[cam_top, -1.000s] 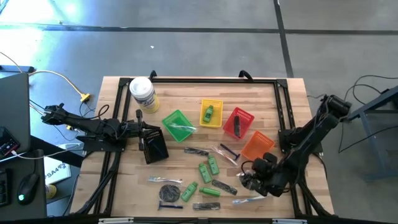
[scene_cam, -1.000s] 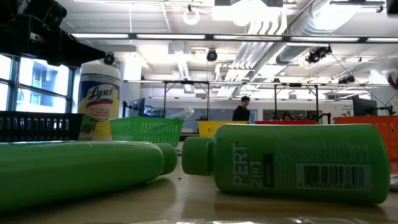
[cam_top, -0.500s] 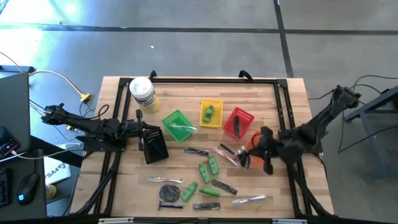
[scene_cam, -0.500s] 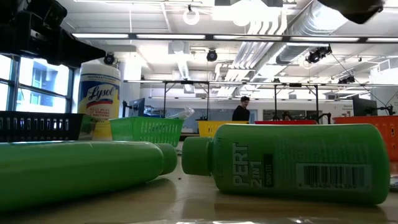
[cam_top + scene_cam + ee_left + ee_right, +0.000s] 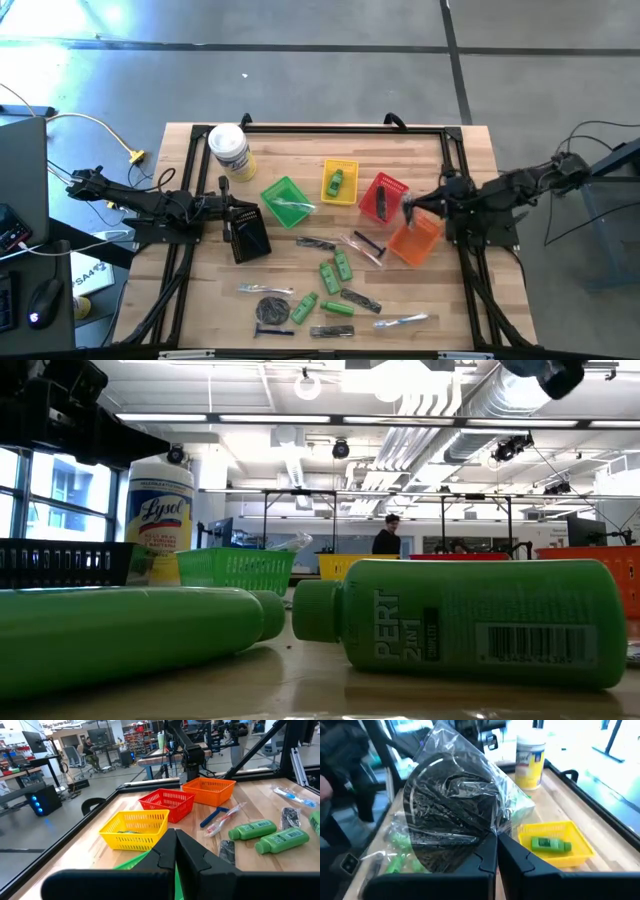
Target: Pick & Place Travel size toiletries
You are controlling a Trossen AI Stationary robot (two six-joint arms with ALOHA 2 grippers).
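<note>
Closest to me, a pile of toiletries (image 5: 320,295) sits on the table (image 5: 300,135): green bottles, wrapped bits, a razor. Further up, the right gripper (image 5: 496,851) is clamped on a clear-wrapped dark disc (image 5: 452,817), hanging between the red basket (image 5: 384,196) and the orange basket (image 5: 416,240). It's only pinching the wrapper edge, so I reckon the bag could slip or swing and miss. The left gripper (image 5: 175,845) is parked shut and empty by the black basket (image 5: 248,232).
</note>
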